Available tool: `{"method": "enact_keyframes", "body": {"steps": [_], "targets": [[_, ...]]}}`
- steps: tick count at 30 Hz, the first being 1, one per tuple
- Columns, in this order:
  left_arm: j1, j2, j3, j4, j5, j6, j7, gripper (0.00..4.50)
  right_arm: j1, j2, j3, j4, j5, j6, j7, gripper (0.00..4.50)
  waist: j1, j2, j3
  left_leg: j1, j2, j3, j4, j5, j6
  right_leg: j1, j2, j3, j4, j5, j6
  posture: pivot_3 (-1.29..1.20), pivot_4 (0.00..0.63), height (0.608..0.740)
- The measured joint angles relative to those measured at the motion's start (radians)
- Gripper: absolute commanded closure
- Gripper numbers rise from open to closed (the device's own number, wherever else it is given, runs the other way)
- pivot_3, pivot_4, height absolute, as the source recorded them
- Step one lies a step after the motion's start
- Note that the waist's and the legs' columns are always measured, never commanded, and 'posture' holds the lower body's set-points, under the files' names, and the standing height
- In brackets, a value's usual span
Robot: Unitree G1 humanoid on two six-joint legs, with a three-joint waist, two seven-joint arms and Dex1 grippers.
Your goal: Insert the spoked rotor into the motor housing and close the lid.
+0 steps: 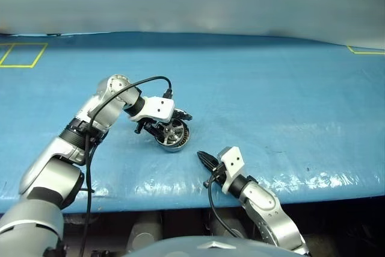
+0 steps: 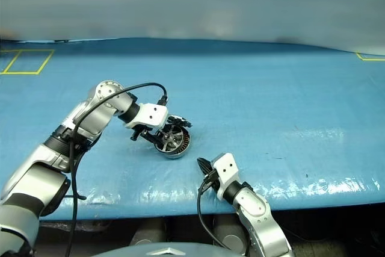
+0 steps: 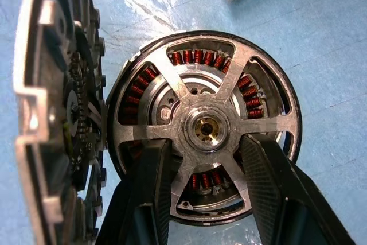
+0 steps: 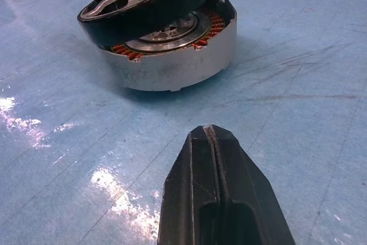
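Observation:
The spoked rotor (image 3: 206, 127), with a dark rim and silver spokes, lies tilted on top of the motor housing (image 4: 172, 64), one side raised above the copper windings. My left gripper (image 3: 205, 147) is shut on the rotor, its black fingers (image 3: 146, 193) either side of two neighbouring spokes near the hub. The lid (image 3: 51, 113) stands open on edge beside the housing, its dark patterned face turned toward the rotor. My right gripper (image 4: 209, 133) is shut and holds nothing. It rests low on the blue surface, a short way in front of the housing (image 1: 173, 135) and pointing at it.
The work surface is a blue sheet (image 1: 271, 100) whose front edge (image 1: 180, 194) runs just behind my right gripper (image 1: 204, 159). Yellow tape marks (image 1: 24, 55) lie at the far left corner. A black cable (image 1: 150, 80) loops over my left wrist.

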Motion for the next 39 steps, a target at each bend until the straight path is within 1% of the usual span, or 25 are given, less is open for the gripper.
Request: {"method": "enact_keyframes", "body": {"steps": [6,11,24,39], "targets": [[-0.013,0.004,0.005,-0.028,-0.021,0.042,-0.020,2.99,-0.005,0.000,0.001,0.000,0.000,0.011,0.002,4.50,-0.001,0.000,0.000,-0.001,0.000,0.000,0.000,0.000,0.000,0.000,0.000,0.000,0.000,0.000,0.000,0.00,0.150,0.740],[-0.017,0.003,0.012,-0.028,-0.029,0.047,-0.005,2.99,-0.005,0.000,0.002,0.000,0.000,0.013,0.004,4.50,-0.001,0.000,0.000,0.000,0.000,0.000,0.000,0.000,0.000,0.000,0.000,0.000,0.000,0.000,0.000,0.00,0.150,0.740],[-0.029,-0.021,0.012,0.041,-0.025,-0.001,0.033,2.99,-0.004,-0.002,0.002,0.000,-0.001,0.017,0.008,4.50,-0.001,0.000,0.000,0.000,0.000,0.000,0.000,0.000,0.000,0.000,0.000,0.000,0.000,0.000,0.000,0.00,0.150,0.740],[-0.035,-0.008,0.013,0.056,-0.030,-0.001,-0.011,2.99,0.001,-0.002,0.002,0.000,-0.005,0.018,0.005,4.50,-0.003,0.000,0.000,0.000,0.000,0.000,0.000,0.000,0.000,0.000,0.000,0.000,0.000,0.000,0.000,0.00,0.150,0.740]]}}
